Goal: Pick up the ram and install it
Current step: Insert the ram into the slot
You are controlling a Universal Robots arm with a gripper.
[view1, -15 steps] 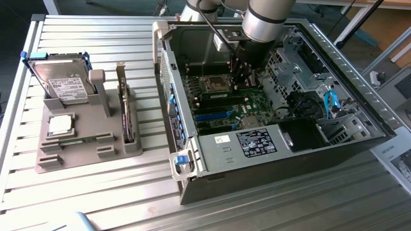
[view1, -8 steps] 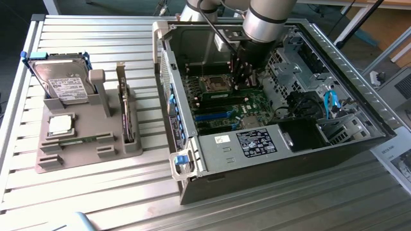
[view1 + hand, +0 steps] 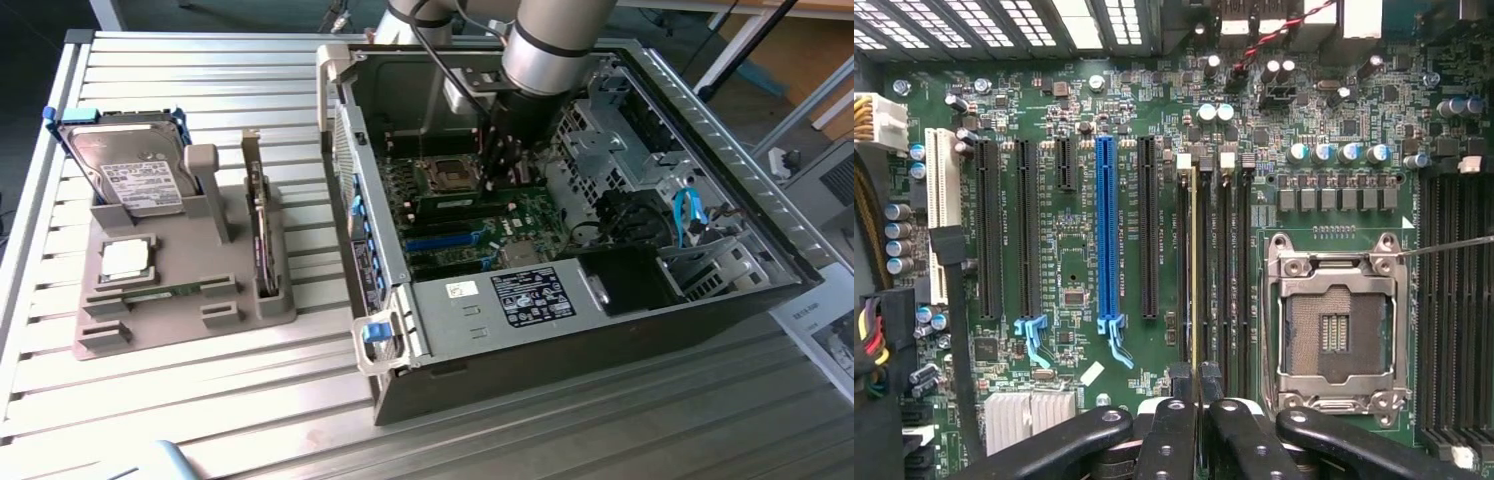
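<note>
My gripper (image 3: 1195, 388) is shut on the ram (image 3: 1195, 260). From the wrist view the ram is edge-on, a thin gold-edged line over the motherboard (image 3: 1074, 270). It is lined up with one of the dark memory slots (image 3: 1226, 260) beside the empty processor socket (image 3: 1339, 335). Whether it rests in the slot or hangs just above it, I cannot tell. In the exterior view the arm reaches down into the open computer case (image 3: 400, 330), with the gripper (image 3: 514, 170) over the board. A second, matching stick (image 3: 167, 292) lies in the grey holder tray (image 3: 100, 340).
The holder tray at the exterior view's left also carries a hard drive (image 3: 134, 170), a square silver processor chip (image 3: 124, 258) and an upright expansion card (image 3: 267, 250). Case walls, a drive cage and blue cables (image 3: 687, 215) surround the board. A blue expansion slot (image 3: 1104, 235) lies near the memory slots.
</note>
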